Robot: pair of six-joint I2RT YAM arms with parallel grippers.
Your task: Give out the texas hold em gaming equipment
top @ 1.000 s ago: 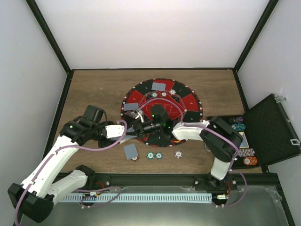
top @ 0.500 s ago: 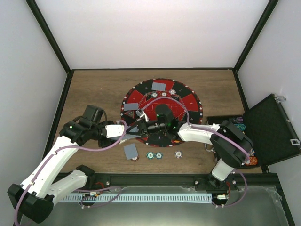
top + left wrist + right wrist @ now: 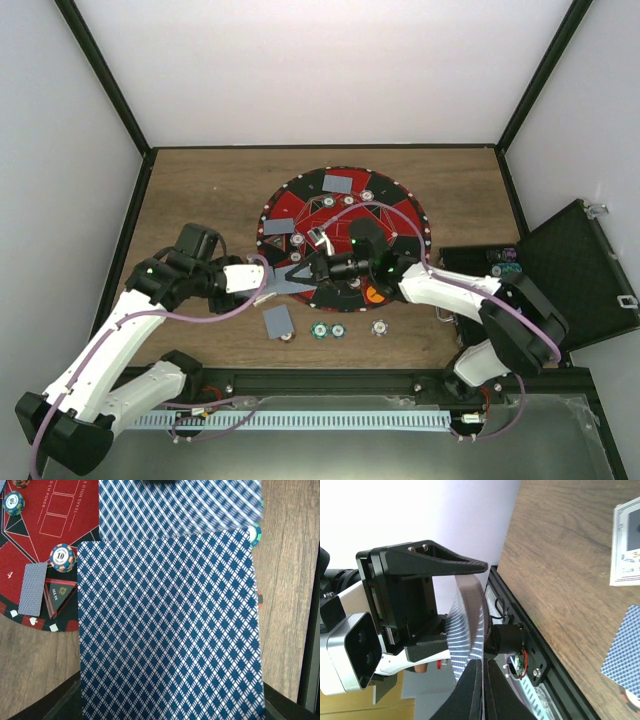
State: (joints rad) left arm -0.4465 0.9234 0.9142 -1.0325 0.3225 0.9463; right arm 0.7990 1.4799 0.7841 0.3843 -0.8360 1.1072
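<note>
My left gripper (image 3: 270, 285) is shut on a stack of blue-diamond-backed playing cards (image 3: 170, 630) at the mat's near left edge; the cards hide its jaws in the left wrist view. My right gripper (image 3: 300, 272) reaches across from the right, shut on the edge of one card (image 3: 467, 625) of that stack, and the card bows. Its fingertips (image 3: 476, 670) are pressed together on it. Dealt cards lie on the mat (image 3: 339, 183) (image 3: 277, 227) and on the table (image 3: 279, 320). Three chips (image 3: 329, 330) (image 3: 380, 326) lie near the front.
The round red-and-black mat (image 3: 400, 215) lies mid-table, with chips (image 3: 62, 557) near its rim. An open black case (image 3: 580, 270) with chip stacks stands at the right. The black front rail (image 3: 340, 378) runs along the near edge.
My right arm has moved a little to the right, away from the left gripper, and its jaws have closed on a card of the held stack. The left arm has not moved.
</note>
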